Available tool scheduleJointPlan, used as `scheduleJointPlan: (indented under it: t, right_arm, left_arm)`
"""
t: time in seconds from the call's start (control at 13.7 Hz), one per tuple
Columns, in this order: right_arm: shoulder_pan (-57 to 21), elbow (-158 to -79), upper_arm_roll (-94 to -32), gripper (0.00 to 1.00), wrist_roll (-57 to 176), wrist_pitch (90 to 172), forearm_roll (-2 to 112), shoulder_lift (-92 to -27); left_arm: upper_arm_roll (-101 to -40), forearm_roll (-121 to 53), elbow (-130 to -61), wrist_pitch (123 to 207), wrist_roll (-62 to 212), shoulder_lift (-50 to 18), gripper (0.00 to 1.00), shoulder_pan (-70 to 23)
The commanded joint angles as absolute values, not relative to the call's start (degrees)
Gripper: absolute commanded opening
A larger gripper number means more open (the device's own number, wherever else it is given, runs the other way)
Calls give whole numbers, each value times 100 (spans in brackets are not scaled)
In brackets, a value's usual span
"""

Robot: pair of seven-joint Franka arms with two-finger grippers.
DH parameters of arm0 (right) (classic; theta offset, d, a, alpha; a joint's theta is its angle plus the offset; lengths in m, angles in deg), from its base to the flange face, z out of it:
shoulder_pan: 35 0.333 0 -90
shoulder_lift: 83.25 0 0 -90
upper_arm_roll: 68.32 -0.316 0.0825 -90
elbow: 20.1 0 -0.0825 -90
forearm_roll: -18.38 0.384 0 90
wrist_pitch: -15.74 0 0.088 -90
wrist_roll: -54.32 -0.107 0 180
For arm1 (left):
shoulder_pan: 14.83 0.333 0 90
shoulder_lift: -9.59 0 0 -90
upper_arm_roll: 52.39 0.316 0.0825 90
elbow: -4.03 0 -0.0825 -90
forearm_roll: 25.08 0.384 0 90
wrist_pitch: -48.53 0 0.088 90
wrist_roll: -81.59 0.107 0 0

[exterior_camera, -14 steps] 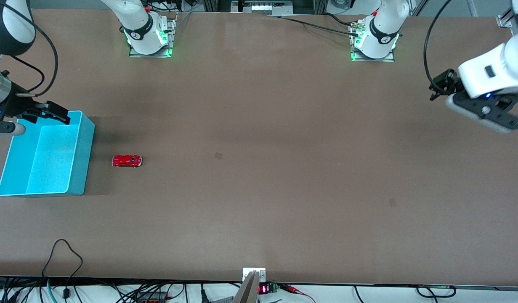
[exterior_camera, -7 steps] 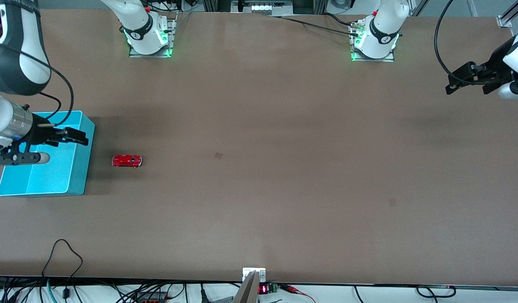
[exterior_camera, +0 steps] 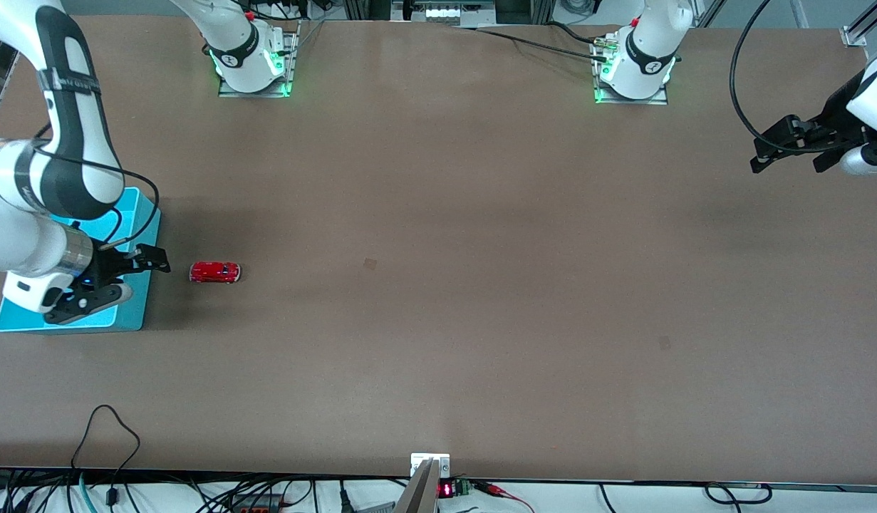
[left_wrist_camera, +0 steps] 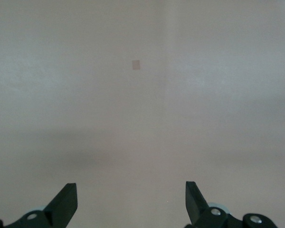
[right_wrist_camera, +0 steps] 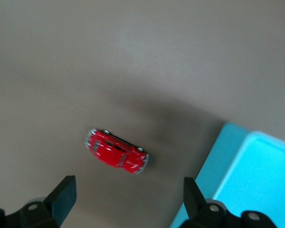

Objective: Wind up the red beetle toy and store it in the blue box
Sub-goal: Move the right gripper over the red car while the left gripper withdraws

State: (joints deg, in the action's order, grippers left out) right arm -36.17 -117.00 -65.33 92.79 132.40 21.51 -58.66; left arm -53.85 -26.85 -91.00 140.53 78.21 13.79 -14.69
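Observation:
The red beetle toy (exterior_camera: 215,272) stands on the brown table beside the blue box (exterior_camera: 140,313), toward the table's middle from it. It also shows in the right wrist view (right_wrist_camera: 116,151), with the box's corner (right_wrist_camera: 256,180) beside it. My right gripper (exterior_camera: 157,260) is open and empty over the box's wall nearest the toy, a short way from the toy; in its own view the gripper (right_wrist_camera: 128,194) is apart from the toy. The right arm hides most of the box. My left gripper (exterior_camera: 787,167) is open and empty, up over the left arm's end of the table; its own view (left_wrist_camera: 130,194) shows only bare table.
Two small dark marks lie on the table (exterior_camera: 369,263) (exterior_camera: 665,343); one shows in the left wrist view (left_wrist_camera: 136,64). The arm bases (exterior_camera: 253,68) (exterior_camera: 634,71) stand along the table's top edge. Cables (exterior_camera: 110,427) lie at the near edge.
My right gripper has moved from the box's farther end along the box to its wall beside the toy. My left gripper swung outward and turned. The toy and the box have not moved.

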Motion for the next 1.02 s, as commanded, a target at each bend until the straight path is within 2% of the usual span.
scheduleJointPlan:
  t: [0.0, 0.44, 0.95]
  right_arm:
    - [-3597, -12283, -6568, 100, 10999, 13806, 2225, -5960]
    - [-3272, -12978, -6577, 100, 13165, 14746, 2225, -5855]
    - [-3262, -13637, -6577, 100, 13657, 15538, 2216, -5670]
  left_arm:
    - [-5362, -2640, -8835, 13958, 7755, 1240, 100, -1545]
    - [-5362, -2640, -8659, 13941, 7764, 1100, 100, -1554]
    - [-5371, -2640, -8650, 13941, 7764, 1082, 100, -1563]
